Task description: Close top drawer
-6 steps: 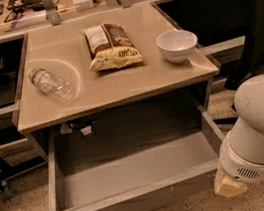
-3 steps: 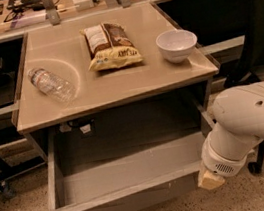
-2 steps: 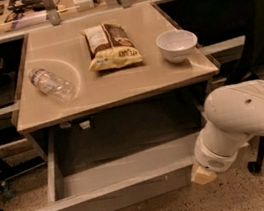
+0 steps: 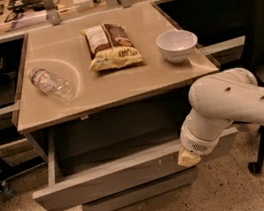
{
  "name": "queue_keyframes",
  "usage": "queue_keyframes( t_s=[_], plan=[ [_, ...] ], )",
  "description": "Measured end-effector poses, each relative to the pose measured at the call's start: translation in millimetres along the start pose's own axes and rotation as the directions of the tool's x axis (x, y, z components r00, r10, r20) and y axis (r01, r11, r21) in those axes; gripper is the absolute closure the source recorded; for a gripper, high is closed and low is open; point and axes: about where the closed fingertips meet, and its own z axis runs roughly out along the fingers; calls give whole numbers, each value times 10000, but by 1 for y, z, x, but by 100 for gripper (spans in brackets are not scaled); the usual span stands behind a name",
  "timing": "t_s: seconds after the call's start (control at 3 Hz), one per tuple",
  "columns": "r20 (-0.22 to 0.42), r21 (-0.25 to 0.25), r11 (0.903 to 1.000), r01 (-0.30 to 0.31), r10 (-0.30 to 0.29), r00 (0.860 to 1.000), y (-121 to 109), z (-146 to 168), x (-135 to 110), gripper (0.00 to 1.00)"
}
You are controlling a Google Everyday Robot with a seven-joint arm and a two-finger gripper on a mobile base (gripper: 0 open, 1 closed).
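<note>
While the top drawer (image 4: 110, 181) stands part-open beneath the table (image 4: 119, 92), the gripper (image 4: 188, 157) sits against its front's right end, spread impossible to tell, and above lie one water bottle (image 4: 52, 84), one snack bag (image 4: 110, 45) with unreadable lettering and one white bowl (image 4: 177, 44).

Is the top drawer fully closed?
No, the top drawer juts out from under the tabletop, its inside showing, with the gripper at its front's right end.

1. Table (image 4: 133, 84): beige flat top.
2. Plastic bottle (image 4: 52, 84): on its side, left part.
3. Snack bag (image 4: 110, 45): lying flat, centre rear.
4. White bowl (image 4: 177, 44): upright, near right edge.
5. Gripper (image 4: 188, 157): below the table's front edge, right of centre.
</note>
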Motion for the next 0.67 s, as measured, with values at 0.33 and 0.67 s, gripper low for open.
queue_keyframes(
  t_s=[0.33, 0.67],
  plan=[
    [0, 1, 10000, 0, 0, 10000, 1, 0, 0, 100],
    [113, 383, 9973, 621, -626, 9980, -23, -3, -30, 100]
  ],
)
